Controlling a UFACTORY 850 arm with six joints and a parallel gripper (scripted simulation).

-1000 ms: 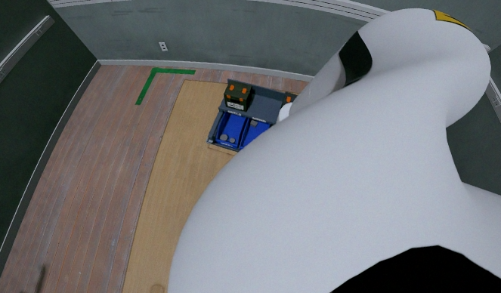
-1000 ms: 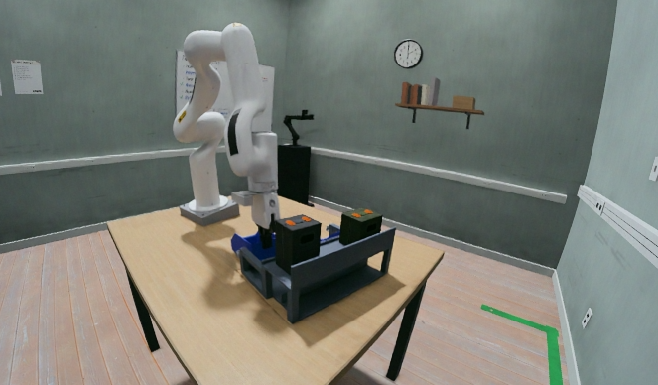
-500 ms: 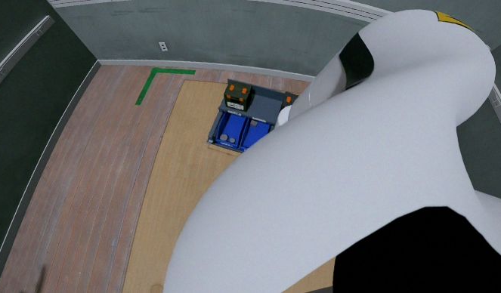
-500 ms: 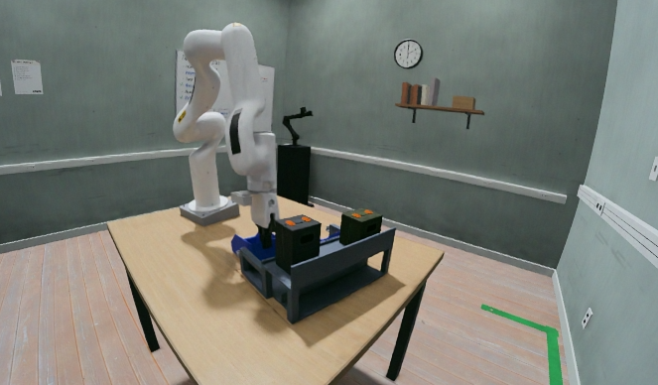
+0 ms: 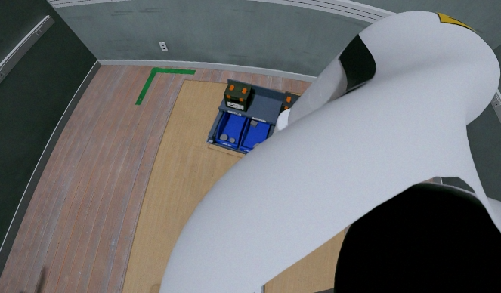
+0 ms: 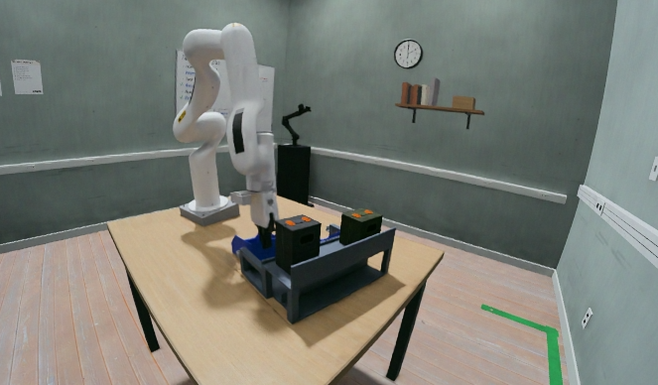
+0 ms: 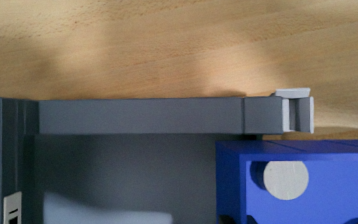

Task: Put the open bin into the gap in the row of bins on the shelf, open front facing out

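The largest thing is the wooden table (image 5: 179,151) (image 6: 210,322) (image 7: 130,50), which extends below me and around me. My white arm (image 5: 292,181) (image 6: 242,64) comes down from above to my pincer (image 6: 266,245) (image 7: 238,220); from the top it covers much of the view.

Next is the dark grey shelf (image 5: 267,107) (image 6: 344,250) (image 7: 140,117), just in front of my pincer. Its side wall runs near me, and the gap is directly ahead.

In this shelf, further along the row from my pincer, are two blue bins (image 5: 232,126) with grey parts inside.

The open bin (image 6: 242,244) (image 7: 330,190) is at my pincer, at the mouth of the gap and mostly outside. It is not pushed in. I cannot tell exactly how much it tilts.

Two dark boxes with orange marks stand on top of the shelf: the near box (image 6: 298,243) is just beside my pincer, the other box (image 5: 237,96) (image 6: 359,225) is well apart from it.

My pincer is narrow, its black tips closed on the thin end wall of the open bin.

The smallest is a round grey part (image 7: 286,180), inside this bin near my tips. Another part shows only at the picture's edge.
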